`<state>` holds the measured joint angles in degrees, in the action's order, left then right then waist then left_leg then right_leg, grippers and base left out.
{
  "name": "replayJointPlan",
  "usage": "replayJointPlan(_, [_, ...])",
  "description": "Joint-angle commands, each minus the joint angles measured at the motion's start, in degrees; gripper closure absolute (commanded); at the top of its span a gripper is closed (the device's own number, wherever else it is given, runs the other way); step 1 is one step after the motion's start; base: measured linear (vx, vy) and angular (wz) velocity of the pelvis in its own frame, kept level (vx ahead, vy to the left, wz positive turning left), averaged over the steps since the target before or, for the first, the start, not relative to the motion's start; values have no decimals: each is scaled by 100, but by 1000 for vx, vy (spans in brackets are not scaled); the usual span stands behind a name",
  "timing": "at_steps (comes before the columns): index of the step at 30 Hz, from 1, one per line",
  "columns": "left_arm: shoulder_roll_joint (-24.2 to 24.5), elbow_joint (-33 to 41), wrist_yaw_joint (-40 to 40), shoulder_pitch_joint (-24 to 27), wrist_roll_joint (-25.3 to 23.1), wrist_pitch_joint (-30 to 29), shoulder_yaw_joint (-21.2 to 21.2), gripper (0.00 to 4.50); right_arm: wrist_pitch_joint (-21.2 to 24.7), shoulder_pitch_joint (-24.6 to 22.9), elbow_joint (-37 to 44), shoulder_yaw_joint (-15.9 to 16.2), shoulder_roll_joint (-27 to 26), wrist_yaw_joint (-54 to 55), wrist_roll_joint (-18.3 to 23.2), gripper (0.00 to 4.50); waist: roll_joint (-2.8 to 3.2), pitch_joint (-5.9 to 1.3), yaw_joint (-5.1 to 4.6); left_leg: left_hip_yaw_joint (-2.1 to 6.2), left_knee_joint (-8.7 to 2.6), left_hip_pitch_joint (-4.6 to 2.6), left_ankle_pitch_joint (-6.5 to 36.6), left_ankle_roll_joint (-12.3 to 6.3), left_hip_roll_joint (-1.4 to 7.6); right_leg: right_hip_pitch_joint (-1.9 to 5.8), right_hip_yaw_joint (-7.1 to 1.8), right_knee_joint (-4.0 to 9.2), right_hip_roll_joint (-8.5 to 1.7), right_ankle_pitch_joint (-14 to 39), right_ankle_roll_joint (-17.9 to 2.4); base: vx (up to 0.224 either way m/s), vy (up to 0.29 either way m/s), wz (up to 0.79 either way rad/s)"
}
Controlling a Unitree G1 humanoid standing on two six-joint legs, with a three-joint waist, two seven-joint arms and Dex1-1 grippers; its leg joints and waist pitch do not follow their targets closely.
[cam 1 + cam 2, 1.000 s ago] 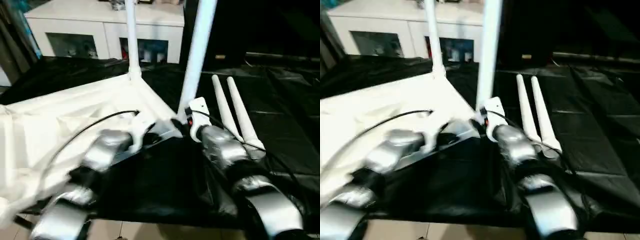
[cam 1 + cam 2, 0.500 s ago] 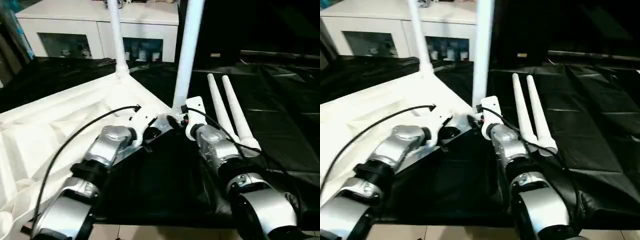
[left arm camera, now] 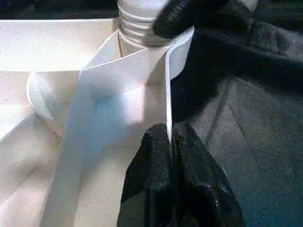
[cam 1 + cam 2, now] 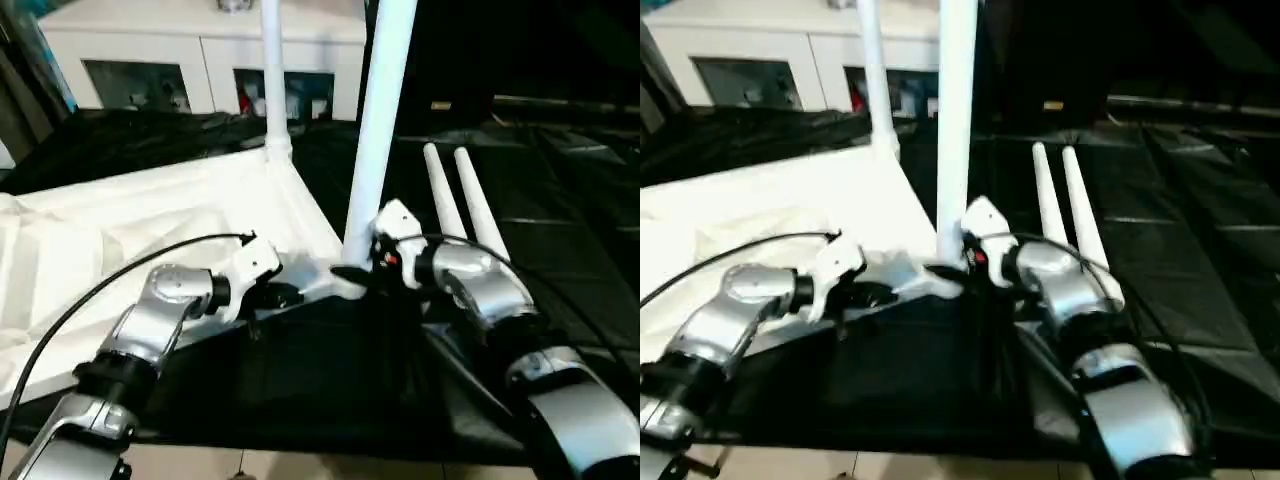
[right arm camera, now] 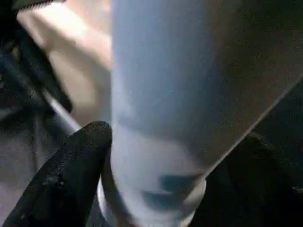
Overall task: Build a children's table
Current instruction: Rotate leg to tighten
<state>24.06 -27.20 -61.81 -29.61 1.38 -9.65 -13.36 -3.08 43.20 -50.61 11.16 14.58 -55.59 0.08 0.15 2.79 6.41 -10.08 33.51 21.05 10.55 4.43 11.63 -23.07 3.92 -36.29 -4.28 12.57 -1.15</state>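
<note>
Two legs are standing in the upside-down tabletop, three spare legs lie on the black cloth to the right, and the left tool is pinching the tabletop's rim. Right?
Not quite: two spare legs lie on the black cloth, not three, as the left eye view shows. The rest holds: two legs stand in the upside-down tabletop, and the left tool pinches its rim.

1. The room is dim, and the black sheet (image 4: 560, 220) swallows most of the light.
2. The white tabletop (image 4: 150, 220) glares, washing out its ribs.
3. The upright leg (image 5: 189, 85) is close and out of focus in the right wrist view.
4. The left forearm (image 4: 730, 320) is slightly motion-blurred.
</note>
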Motion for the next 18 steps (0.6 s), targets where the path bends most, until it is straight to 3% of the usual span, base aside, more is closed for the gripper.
replayJointPlan(1, [-37, 29, -189, 160, 203, 42, -28, 450, 22, -31, 92, 69, 75, -190, -69, 60, -34, -364, 16, 14, -329, -34, 626, -386, 174, 345, -274, 348, -392, -53, -1456, 0, 0, 0])
replayJointPlan(8, [0, 147, -180, 199, 209, -28, 12, 450, 93, 9, 27, 24, 23, -137, -11, 60, -30, -384, 20, 16, -307, -28, 393, -444, 162, 340, -271, 308, -379, -357, -1485, 0, 0, 0])
replayJointPlan(9, [-2, 147, -183, 196, 208, -30, 15, 450, 113, 19, 12, 0, 3, -126, 4, 87, -21, -384, 19, 16, -306, -29, 402, -446, 161, 338, -269, 311, -378, -357, -1489, 0, 0, 0])
replayJointPlan(12, [-5, 146, -191, 192, 204, -33, 19, 450, 134, 17, 9, -24, -21, -128, 16, 87, -25, -381, 17, 18, -315, -31, 496, -411, 166, 343, -267, 323, -383, -241, -1479, 0, 0, 0])
replayJointPlan(18, [21, 181, -268, 239, 212, -89, -5, 450, 294, -133, 80, -163, -103, -249, 224, 145, 2, -394, 15, 20, -305, -31, 458, -407, 165, 349, -267, 306, -376, -391, -1510, 0, 0, 0])
